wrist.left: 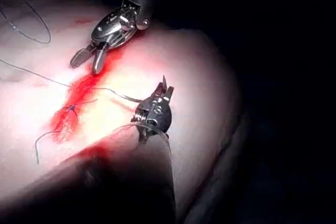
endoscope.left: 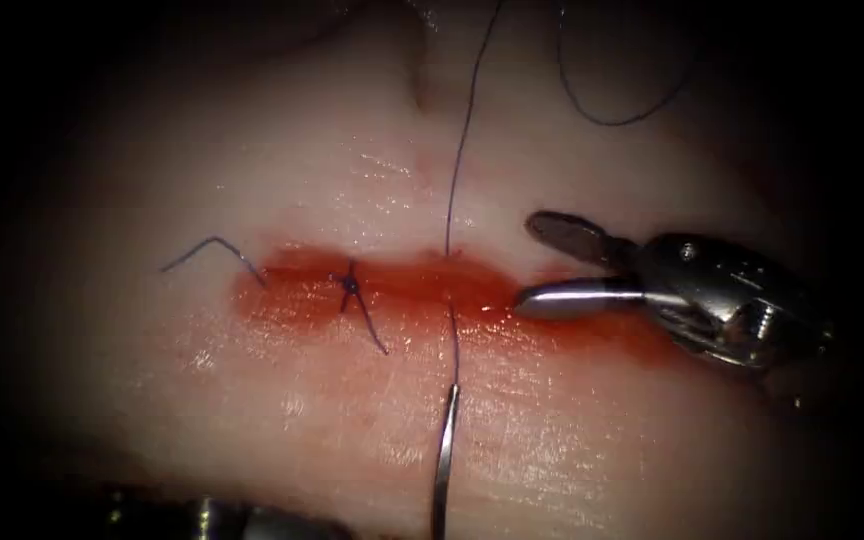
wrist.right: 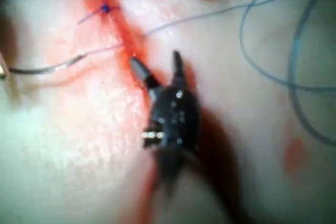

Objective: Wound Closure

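- Dark all around, with pale tissue (endoscope.left: 252,180) lit up in the middle.
- Needle (endoscope.left: 443,450) out of the tissue, lying over its near side, below the cut (endoscope.left: 402,290) and about halfway along it.
- Long way of the needle: up and down in the endoscope view, straight across the line of the cut.
- Thread end of the needle pointing up at the cut. Other end running off the bottom edge, so cannot see the sharp tip.
- Thread (endoscope.left: 462,150) going from the needle up over the cut, then far up the tissue into a big loose loop.
- Left of that thread, a small knot (endoscope.left: 350,285) on the cut, with short cut ends (endoscope.left: 202,245) sticking out.
- Red fluid (endoscope.left: 292,300) wet along the cut.
- Right tool (endoscope.left: 530,262) at the right end of the cut, jaws wide apart, holding nothing, lower jaw just over the red.
- Left tool (wrist.left: 165,86) right by the needle in the left wrist view. It holds the needle.
- Best guess at the step: one stitch tied, a second one under way, with thread across the cut.
- Next move likely calls for a firm hold on the needle and a slow, even pull, keeping the loose loop from snagging.
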{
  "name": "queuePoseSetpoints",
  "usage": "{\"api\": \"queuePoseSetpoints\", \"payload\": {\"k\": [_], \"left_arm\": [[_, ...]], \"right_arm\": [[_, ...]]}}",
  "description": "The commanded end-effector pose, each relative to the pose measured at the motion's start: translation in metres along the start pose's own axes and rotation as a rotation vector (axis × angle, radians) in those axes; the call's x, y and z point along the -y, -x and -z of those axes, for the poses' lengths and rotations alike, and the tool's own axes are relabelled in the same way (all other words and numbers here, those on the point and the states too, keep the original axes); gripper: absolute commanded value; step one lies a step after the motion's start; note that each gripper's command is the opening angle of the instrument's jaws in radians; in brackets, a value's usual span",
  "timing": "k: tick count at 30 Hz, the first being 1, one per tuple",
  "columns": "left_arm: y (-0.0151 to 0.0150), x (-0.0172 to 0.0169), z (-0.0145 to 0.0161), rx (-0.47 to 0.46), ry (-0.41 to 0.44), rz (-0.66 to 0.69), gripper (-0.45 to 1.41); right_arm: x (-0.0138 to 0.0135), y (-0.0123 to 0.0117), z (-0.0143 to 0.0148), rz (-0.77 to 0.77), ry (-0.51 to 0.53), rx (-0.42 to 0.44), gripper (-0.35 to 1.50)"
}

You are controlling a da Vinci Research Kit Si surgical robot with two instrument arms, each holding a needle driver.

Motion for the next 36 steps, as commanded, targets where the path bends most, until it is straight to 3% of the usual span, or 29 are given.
{"api": "queuePoseSetpoints", "payload": {"k": [1,5,7,8,9,10,12,18,26,32,36], "left_arm": [[-0.0004,0.0002,0.0001,0.005,-0.041,-0.051,-0.45],[-0.0022,0.0017,0.0015,0.022,-0.12,-0.139,-0.45],[-0.0035,0.0027,0.0025,0.014,-0.167,-0.18,-0.45],[-0.0035,0.0027,0.0025,0.014,-0.167,-0.18,-0.45],[-0.0043,0.0033,0.0031,0.009,-0.193,-0.208,-0.45],[-0.0047,0.0037,0.0033,0.011,-0.204,-0.217,-0.45],[-0.0059,0.0046,0.0042,0.026,-0.239,-0.235,-0.45],[-0.0066,0.0052,0.0049,0.042,-0.288,-0.267,-0.45],[-0.0067,0.0049,0.0045,0.049,-0.322,-0.336,-0.45],[-0.004,0.0042,0.0024,0.067,-0.325,-0.466,-0.45],[-0.0009,0.0043,-0.0003,0.076,-0.326,-0.565,-0.45]], "right_arm": [[0.0021,0.0006,0.0006,-0.012,-0.013,0.004,0.84],[0.0043,-0.0002,0.0017,-0.025,-0.023,0.007,0.78],[0.006,-0.0009,0.0022,-0.035,-0.03,0.009,0.61],[0.006,-0.0009,0.0022,-0.035,-0.03,0.009,0.61],[0.0071,-0.0012,0.0023,-0.04,-0.056,0.017,0.44],[0.0076,-0.0013,0.0024,-0.041,-0.088,0.026,0.15],[0.0092,-0.0016,0.0024,-0.041,-0.171,0.048,0.12],[0.01,-0.0016,0.0019,-0.084,-0.187,0.059,0.22],[0.008,-0.002,0.0022,-0.174,-0.159,0.06,0.29],[0.0054,-0.0028,0.0021,-0.312,-0.15,0.06,0.31],[0.0048,-0.0029,0.0022,-0.41,-0.162,0.031,0.47]]}}
